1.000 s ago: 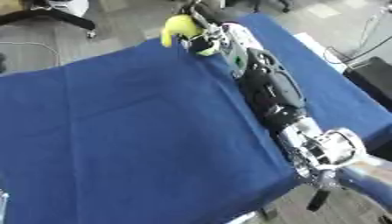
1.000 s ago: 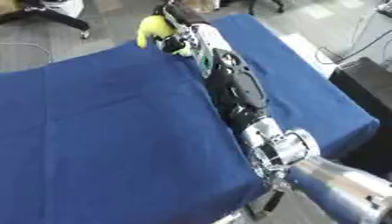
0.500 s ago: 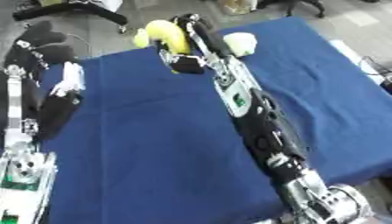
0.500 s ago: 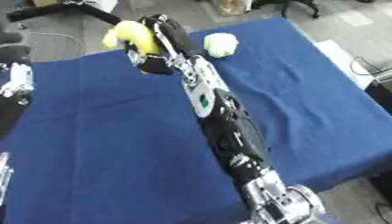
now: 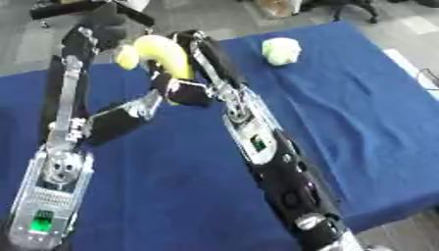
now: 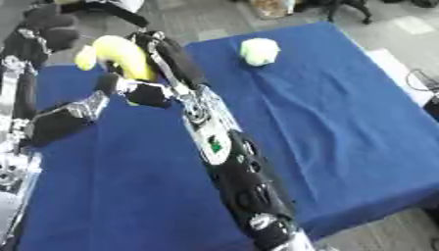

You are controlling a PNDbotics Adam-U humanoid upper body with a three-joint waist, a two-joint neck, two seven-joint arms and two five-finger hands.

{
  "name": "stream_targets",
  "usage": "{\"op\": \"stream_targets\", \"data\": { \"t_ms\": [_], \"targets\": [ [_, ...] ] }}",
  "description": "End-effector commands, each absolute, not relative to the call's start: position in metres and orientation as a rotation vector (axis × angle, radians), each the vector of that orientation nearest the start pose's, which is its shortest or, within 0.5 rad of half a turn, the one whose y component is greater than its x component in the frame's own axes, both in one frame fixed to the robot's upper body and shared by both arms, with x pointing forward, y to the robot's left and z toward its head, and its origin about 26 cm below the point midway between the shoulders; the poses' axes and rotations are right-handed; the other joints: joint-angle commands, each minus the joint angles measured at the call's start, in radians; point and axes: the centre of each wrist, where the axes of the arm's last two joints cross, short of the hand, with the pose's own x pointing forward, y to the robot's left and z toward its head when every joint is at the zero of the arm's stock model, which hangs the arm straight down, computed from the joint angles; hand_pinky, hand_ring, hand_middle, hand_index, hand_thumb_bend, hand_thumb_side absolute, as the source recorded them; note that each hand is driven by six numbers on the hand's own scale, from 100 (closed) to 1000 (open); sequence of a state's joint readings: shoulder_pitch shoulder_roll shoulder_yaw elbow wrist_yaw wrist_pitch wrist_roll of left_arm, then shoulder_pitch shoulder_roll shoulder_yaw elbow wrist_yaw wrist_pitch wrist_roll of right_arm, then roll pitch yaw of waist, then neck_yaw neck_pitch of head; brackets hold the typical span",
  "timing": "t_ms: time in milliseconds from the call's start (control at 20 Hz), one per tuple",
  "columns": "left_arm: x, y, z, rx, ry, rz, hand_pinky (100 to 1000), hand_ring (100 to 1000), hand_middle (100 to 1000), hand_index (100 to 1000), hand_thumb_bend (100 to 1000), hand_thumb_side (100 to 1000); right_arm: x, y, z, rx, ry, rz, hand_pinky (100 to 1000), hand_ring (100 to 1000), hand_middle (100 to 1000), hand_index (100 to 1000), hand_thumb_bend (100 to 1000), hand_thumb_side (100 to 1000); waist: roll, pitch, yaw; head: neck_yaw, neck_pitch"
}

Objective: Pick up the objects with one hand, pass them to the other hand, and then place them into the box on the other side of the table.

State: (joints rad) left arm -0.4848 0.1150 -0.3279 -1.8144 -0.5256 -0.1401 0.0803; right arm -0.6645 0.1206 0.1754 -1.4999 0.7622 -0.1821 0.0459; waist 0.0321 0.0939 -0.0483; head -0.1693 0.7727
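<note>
Gripping banana [image 5: 163,54], right hand [image 5: 193,73] near table's [image 5: 360,137] far edge.

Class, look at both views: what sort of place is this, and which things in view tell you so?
Probably a robotics lab or office workspace. A table under a blue cloth serves as a workbench, grey flooring surrounds it, and what look like office-chair bases stand beyond it. The right hand holds a banana there.

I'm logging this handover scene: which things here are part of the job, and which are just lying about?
Part of the job:
- banana
- right hand, curled round the banana
- left hand, reaching in beside it
- pale green object on the blue cloth, probably still to pick

Lying about:
- chair bases on the floor, far edge
</note>
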Motion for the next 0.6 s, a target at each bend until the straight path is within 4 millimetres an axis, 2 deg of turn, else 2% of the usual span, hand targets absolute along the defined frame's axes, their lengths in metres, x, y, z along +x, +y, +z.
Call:
{"op": "stream_targets", "data": {
  "t_ms": [50, 200, 600],
  "targets": [
    [0.321, 0.130, 0.196, 0.342, -2.503, -0.908, 832, 795, 807, 957, 727, 100, 0.366, -0.073, 0.199, -0.273, -2.353, 0.877, 645, 355, 178, 409, 100, 461, -0.011, -0.012, -0.002, 0.008, -0.003],
    [0.321, 0.137, 0.206, 0.432, -2.498, -1.024, 844, 806, 820, 970, 791, 100, 0.363, -0.078, 0.207, -0.215, -2.339, 0.885, 645, 355, 178, 409, 100, 462, -0.007, -0.011, -0.003, 0.007, -0.003],
    [0.312, 0.151, 0.224, 0.661, -2.467, -1.194, 854, 814, 829, 974, 817, 100, 0.360, -0.095, 0.220, -0.076, -2.307, 0.881, 646, 356, 176, 408, 100, 462, 0.003, -0.011, -0.009, 0.004, -0.003]
  ]
}}
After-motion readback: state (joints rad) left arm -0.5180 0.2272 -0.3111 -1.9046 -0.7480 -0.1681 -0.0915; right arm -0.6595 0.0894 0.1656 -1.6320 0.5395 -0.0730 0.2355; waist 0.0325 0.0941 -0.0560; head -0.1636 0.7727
